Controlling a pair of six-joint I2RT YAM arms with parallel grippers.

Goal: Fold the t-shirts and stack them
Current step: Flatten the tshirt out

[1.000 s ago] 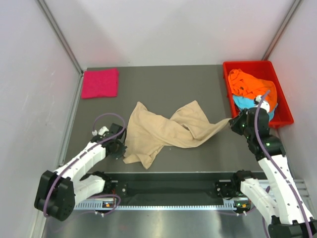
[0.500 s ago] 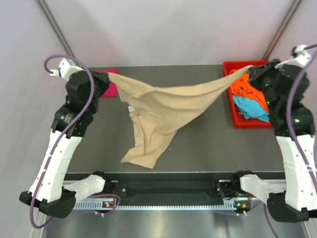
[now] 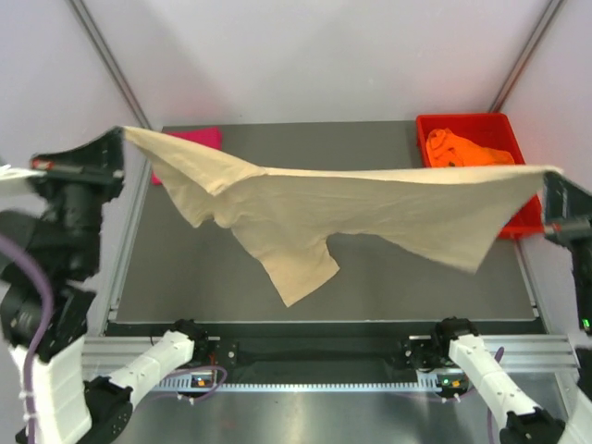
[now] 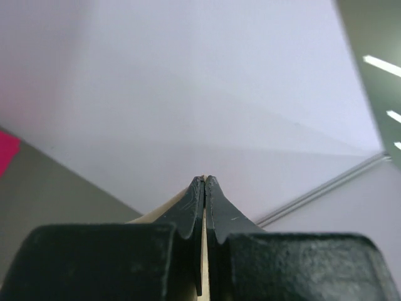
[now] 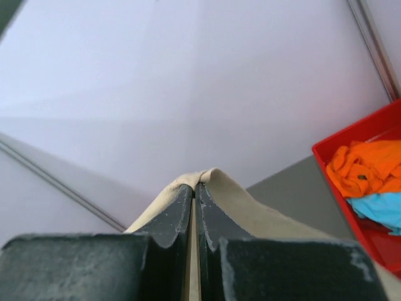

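Observation:
The beige t-shirt (image 3: 370, 208) hangs stretched wide above the table, held by two corners. My left gripper (image 3: 118, 137) is shut on its left corner, and a thin strip of beige cloth (image 4: 203, 263) shows between the jaws of my left gripper (image 4: 205, 182). My right gripper (image 3: 553, 174) is shut on the right corner, where the beige cloth (image 5: 250, 210) drapes over my right gripper (image 5: 195, 185). A sleeve dangles toward the table's middle. The folded pink t-shirt (image 3: 199, 139) lies at the back left, partly hidden. The orange t-shirt (image 3: 462, 148) and the light blue t-shirt (image 5: 379, 210) lie crumpled in a tray.
The red tray (image 3: 462, 118) stands at the back right corner of the grey table (image 3: 388, 277). White walls enclose the table on the left, back and right. Both arm bases sit on the rail at the near edge.
Both arms have risen high and spread apart. The beige t-shirt went from a crumpled heap on the table to a sheet stretched in the air between the grippers.

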